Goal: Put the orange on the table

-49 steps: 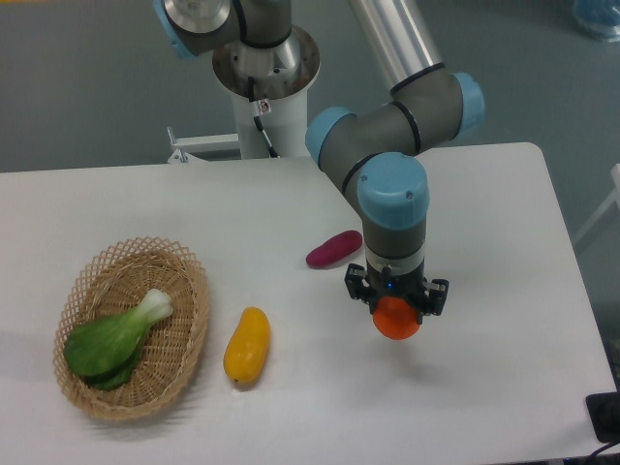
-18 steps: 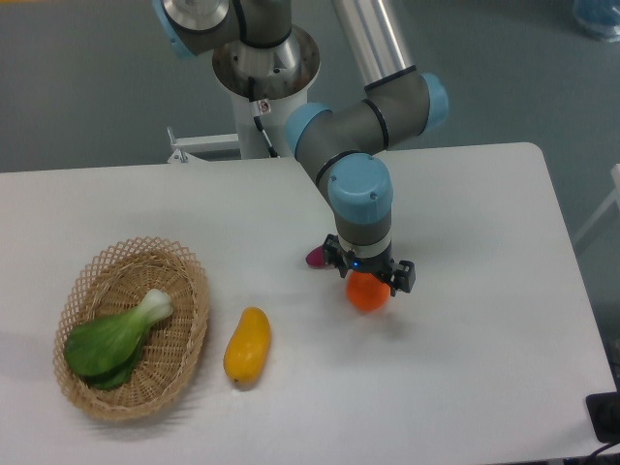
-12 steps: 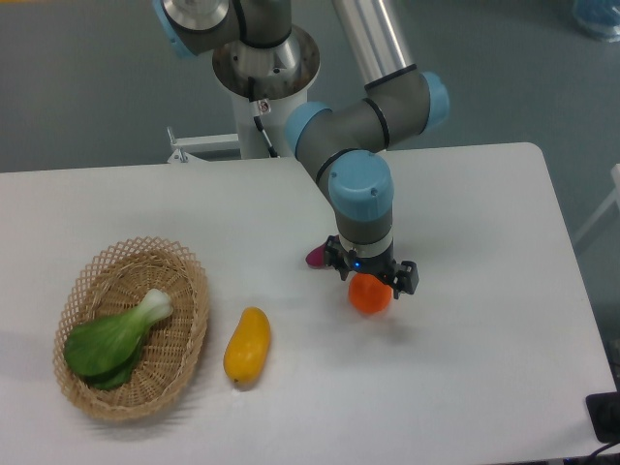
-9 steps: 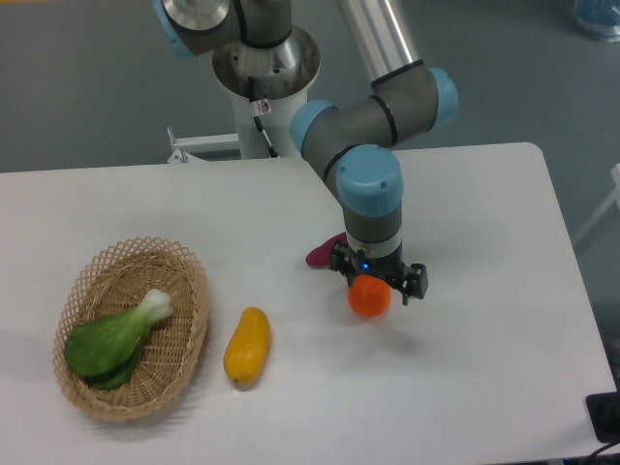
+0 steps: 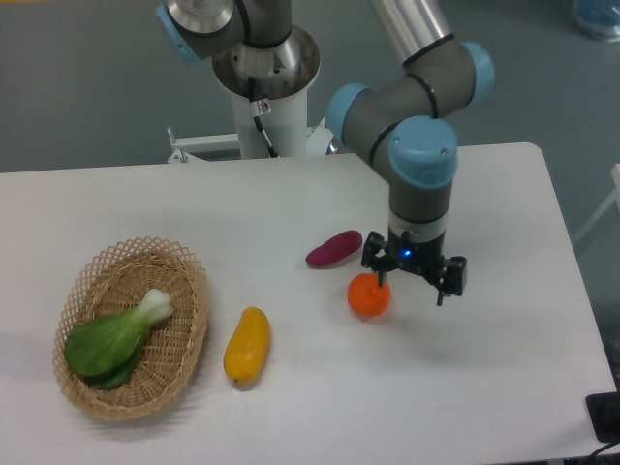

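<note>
On table: orange free; tool just right, fingers spread, holding nothing.

A single fixed camera looks down from high in front of the table — facing the arm's base at the upper middle of the frame — far enough back to take in nearly the whole tabletop.

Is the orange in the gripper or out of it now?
Out. The orange lies on the white table, and the gripper stands open beside it to the right, its fingers not around the fruit.
</note>
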You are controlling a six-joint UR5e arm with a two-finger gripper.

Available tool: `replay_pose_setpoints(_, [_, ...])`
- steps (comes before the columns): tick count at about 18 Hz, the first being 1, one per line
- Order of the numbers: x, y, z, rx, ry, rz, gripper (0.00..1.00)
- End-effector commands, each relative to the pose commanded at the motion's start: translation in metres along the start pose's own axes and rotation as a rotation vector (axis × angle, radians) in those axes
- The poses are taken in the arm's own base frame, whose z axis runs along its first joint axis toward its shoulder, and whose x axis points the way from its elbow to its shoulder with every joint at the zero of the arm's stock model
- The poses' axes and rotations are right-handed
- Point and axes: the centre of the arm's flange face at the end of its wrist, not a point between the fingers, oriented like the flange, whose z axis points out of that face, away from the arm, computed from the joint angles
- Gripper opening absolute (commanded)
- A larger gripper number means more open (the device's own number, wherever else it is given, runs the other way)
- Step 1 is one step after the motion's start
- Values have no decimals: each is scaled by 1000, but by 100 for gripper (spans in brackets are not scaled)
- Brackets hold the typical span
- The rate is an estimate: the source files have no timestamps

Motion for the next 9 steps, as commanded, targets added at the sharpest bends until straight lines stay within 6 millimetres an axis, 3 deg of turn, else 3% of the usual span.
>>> replay_pose_setpoints(1, [-13,6,-8,3,13,-5,100])
replay_pose_setpoints(4, [-32,-8,-15,-35,87,17,100])
replay_pose_setpoints(9, [-32,-11,-11,-71,112,158,100])
